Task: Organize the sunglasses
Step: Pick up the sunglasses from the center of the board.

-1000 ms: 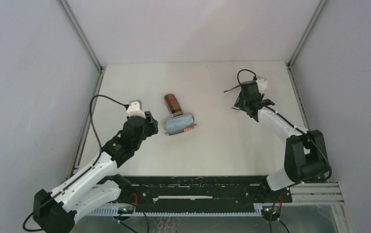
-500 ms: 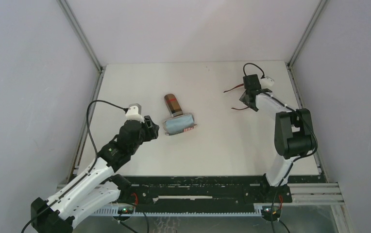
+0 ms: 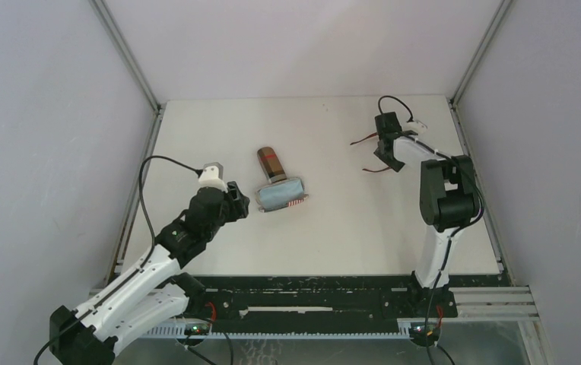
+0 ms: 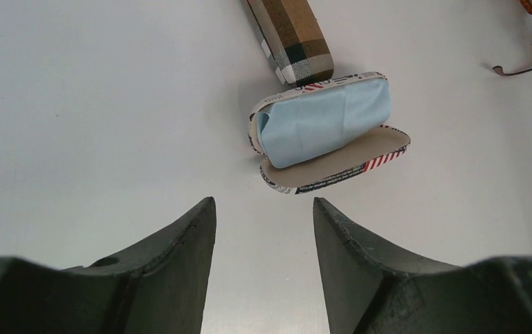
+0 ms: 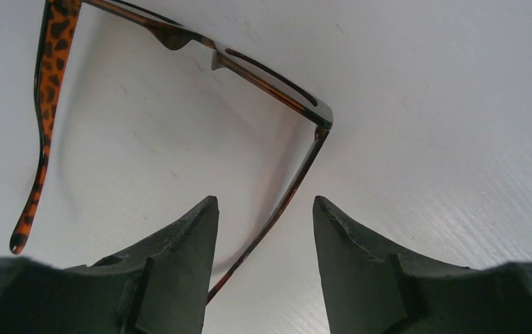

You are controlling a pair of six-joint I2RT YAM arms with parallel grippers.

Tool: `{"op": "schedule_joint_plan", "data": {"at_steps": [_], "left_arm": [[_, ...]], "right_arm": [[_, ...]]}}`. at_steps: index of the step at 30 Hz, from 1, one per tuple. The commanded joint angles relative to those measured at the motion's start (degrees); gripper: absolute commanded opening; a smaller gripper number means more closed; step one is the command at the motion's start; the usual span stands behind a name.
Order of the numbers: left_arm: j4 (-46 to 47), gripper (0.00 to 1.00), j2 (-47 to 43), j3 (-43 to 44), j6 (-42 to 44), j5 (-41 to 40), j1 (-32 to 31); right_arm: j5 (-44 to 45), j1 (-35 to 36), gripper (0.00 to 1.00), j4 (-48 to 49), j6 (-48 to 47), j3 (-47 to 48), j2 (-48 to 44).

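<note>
my right pincer (image 5: 263,209) is spread; a thin glossy temple of the tortoiseshell sunglasses (image 5: 51,56) slants into its gap, angular frame just beyond. my left pincer (image 4: 263,209) gapes empty; ahead, an open oval case (image 4: 333,167) cradles a smooth blue cloth (image 4: 326,118), plaid case (image 4: 291,28) farther.
</note>
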Motion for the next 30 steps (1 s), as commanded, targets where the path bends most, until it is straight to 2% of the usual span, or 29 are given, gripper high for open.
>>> {"op": "schedule_joint_plan", "data": {"at_steps": [1,6,12,22,30], "left_arm": [[1.7,0.58,0.6,0.7,0.8,0.4,0.4],[2.4,0.58,1.6,0.7,0.8,1.2,0.4],[2.6,0.58,1.9,0.7,0.8,1.3,0.4],[2.5,0.58,1.8,0.6,0.9,0.9,0.4],[1.9,0.58,1.3,0.5,1.1,0.4,0.4]], "right_arm": [[3.4,0.2,0.52,-4.2,3.6,3.9,2.0],[5.2,1.2,0.47,-5.1,4.2,4.6,2.4],[3.0,1.3,0.42,-6.5,3.6,5.6,3.8],[-0.1,0.9,0.2,-7.5,3.1,5.7,4.8],[1.6,0.8,0.06,-4.2,-0.2,0.7,-2.3]]}}
